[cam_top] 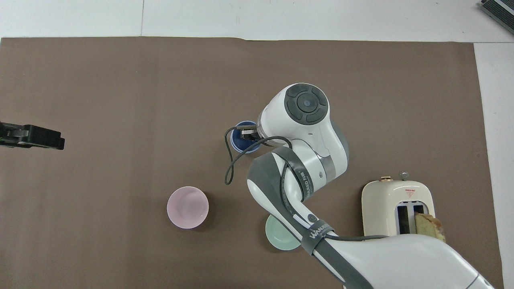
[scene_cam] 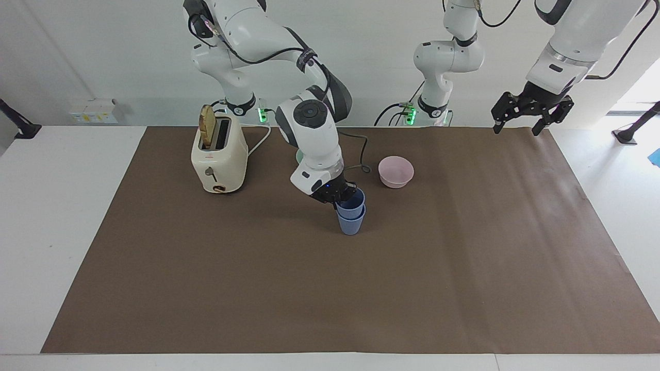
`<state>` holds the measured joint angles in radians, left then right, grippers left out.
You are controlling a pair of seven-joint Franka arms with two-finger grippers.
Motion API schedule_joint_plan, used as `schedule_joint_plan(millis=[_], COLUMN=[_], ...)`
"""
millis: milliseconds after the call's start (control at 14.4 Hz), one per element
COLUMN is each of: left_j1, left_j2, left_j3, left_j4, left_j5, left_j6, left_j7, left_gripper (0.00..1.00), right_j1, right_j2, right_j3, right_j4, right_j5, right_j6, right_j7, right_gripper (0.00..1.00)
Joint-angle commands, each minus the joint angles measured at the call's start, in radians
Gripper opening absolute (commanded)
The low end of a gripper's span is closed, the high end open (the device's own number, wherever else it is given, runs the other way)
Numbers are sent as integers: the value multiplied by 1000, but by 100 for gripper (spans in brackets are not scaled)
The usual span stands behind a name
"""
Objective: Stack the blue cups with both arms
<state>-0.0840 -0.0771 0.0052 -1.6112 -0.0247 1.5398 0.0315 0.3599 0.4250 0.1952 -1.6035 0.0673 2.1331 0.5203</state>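
The right pincer was clenched on the rim of the upper blue cup, which sat most of the way down inside the lower blue cup. The lower cup stood upright on the brown mat of the bench, about midway between the two ends and somewhat closer to the edge away from the robots than to their edge. In the facing view the two rims lay close together, one just above the other, so the nesting looked nearly finished; whether the upper cup had bottomed out could not be told.

The left pincer hung released over the mat at the left arm's end, about midway between the robots' edge and the far edge, and waited there, well apart from the cups.

To do this step well, the right arm would need to press straight down along the cups' shared axis, because a sideways push on the rim could tip the light lower cup or slide it across the mat. Once the upper cup was seated, the fingers should part without dragging the rim, and the arm should lift vertically, so that the stack stays upright.

The pink bowl stood near the cups, closer to the robots' edge and toward the left arm's end. The mint-green bowl lay partly under the right arm. The toaster, with a slice of bread in one slot, stood toward the right arm's end.
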Motion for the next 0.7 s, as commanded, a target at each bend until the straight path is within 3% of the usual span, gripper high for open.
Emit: schedule_joint_plan(millis=[0,278,348,417,626], left_j1=[9,9,9,9,9], left_j2=[-15,-15,-15,-15,-15], left_j3=[-2,-2,-2,-2,-2], left_j4=[-7,-7,-7,-7,-7], left_j5=[-9,-9,-9,-9,-9], left_j6=[-9,-9,-9,-9,-9], left_j7=[4,4,4,4,4], left_gripper=[100,100,100,100,100], right_j1=[-9,-2,-1,1,-13], right_j2=[-5,-2,-3,-3,-14], right_j3=[4,4,4,3,4], right_j4=[-3,0,2,4,19], right_j5=[-4,-3,-4,-18,-32], right_j6=[14,14,13,11,-5], right_j7=[17,18,18,18,20], right_gripper=[64,77,92,100,100])
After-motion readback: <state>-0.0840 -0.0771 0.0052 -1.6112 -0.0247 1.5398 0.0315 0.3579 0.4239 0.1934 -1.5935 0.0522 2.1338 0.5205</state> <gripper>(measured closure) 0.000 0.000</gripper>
